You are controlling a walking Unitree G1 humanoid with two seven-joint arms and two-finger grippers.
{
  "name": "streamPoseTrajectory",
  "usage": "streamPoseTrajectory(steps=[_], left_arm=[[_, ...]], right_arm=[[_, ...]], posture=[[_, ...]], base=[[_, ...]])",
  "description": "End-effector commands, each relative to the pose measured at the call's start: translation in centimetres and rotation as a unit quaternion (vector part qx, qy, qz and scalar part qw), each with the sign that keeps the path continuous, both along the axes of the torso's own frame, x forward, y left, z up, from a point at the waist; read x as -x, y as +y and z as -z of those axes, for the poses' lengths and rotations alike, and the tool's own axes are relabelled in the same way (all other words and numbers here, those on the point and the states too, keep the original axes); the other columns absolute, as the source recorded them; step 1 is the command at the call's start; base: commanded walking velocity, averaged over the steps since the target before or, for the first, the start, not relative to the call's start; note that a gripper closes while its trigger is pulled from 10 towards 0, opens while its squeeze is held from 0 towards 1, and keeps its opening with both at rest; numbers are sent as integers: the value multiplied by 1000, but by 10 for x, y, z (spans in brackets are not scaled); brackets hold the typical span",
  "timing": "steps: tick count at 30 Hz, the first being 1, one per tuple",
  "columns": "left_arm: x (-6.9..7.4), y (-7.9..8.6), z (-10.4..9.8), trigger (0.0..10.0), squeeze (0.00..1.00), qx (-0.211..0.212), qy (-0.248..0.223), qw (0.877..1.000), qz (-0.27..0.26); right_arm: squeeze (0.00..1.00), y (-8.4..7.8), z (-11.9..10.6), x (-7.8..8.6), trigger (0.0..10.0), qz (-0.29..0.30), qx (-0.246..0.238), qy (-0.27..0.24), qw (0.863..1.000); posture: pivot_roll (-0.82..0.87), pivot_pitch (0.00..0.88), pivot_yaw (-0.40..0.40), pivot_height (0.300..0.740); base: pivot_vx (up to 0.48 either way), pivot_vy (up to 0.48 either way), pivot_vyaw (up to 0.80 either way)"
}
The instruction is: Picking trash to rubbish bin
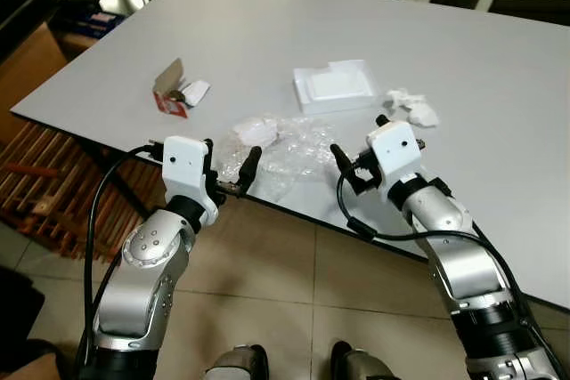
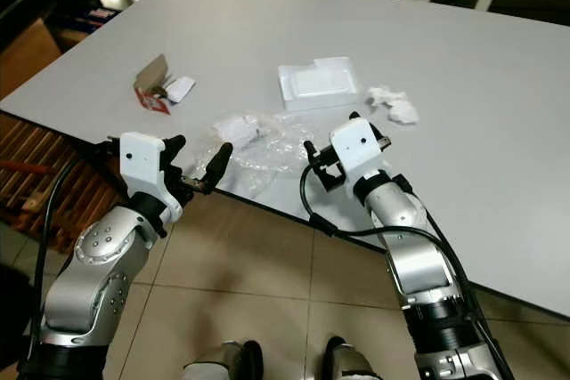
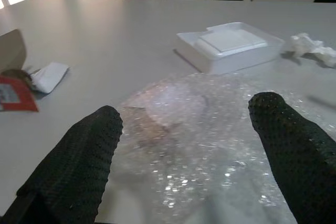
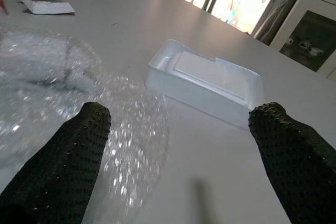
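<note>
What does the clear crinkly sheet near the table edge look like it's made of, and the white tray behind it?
The clear sheet looks like bubble wrap: see-through plastic film, with small glinting bubbles in the left wrist view. The white tray looks like moulded foam or thin plastic, matte, with a raised rim; which of the two cannot be told.

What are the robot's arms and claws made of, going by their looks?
Both arms are shiny silver metal with rounded, jointed segments and small screw holes. Each wrist carries a boxy white block, and black cables loop beside it. The left claw and right claw each have two long black fingers with a dotted, rubbery-looking surface.
</note>
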State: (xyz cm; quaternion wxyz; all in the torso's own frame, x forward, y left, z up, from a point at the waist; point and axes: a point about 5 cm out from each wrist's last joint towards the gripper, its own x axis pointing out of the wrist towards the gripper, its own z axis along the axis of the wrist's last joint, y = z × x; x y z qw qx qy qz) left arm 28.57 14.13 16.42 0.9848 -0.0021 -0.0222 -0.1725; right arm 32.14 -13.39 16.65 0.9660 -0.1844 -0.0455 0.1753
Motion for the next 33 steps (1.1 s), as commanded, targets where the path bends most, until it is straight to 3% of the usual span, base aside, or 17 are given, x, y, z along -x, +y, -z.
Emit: streamPoseTrajectory(steps=[1,9,14,23,33], left_arm=[[2,2,-4,10000,0,-1,-2,1000,2],[3,0,-6,10000,0,0,-2,1000,13],[4,-1,-6,10000,0,-3,0,1000,19],[6,-2,-4,10000,0,-8,6,1000,20],[8,-1,-2,10000,0,-11,14,1000,17]], right_arm=[[0,-4,-3,-2,10000,14,-12,-13,1000],[0,-9,-11,-8,10000,30,18,-47,998],[0,-14,-15,-16,10000,28,34,-50,998],[0,-17,-15,-17,10000,26,51,-54,997],[0,-18,-17,-20,10000,-3,68,-50,996]], posture=[[116,222,68,740],[116,216,74,740],[116,216,77,740],[113,224,77,740],[119,238,76,740]], base=[[0,0,0],[95,0,0],[363,0,0],[385,0,0],[0,0,0]])
